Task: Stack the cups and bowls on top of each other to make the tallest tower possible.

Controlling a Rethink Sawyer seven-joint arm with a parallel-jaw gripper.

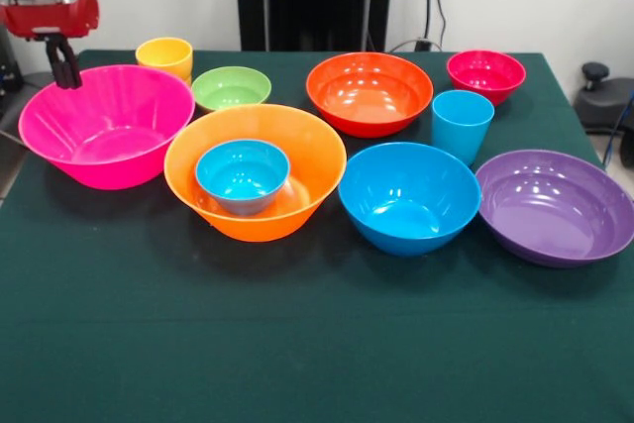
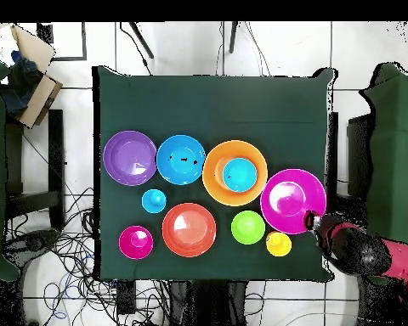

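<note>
Jaws (image 1: 65,71) hang at the far rim of the large pink bowl (image 1: 107,126), dark fingers close together with nothing between them; whether they are fully clenched cannot be told from either view. The red and black arm (image 2: 369,253) enters over the counter's (image 1: 297,344) corner in the overhead view. The counter is covered in a dark green cloth, matte, slightly wrinkled. All vessels are glossy moulded plastic, round, upright, with highlights on the inner walls. The pink bowl is wide with flaring straight sides and sits directly below the jaws. Just beyond the jaws stands the yellow-orange cup (image 1: 165,55), short-looking and tapered, and beside it is the small green bowl (image 1: 231,87). The large orange bowl (image 1: 255,170) touches the pink bowl's rim on the side away from the jaws and holds the small teal bowl (image 1: 242,174) nested inside it: the only stacked pair. Farther from the jaws lie the red-orange bowl (image 1: 369,92), the medium blue bowl (image 1: 409,195) and the light blue cup (image 1: 462,124). Farthest are the small magenta bowl (image 1: 485,74) and the shallow purple bowl (image 1: 555,205).
</note>
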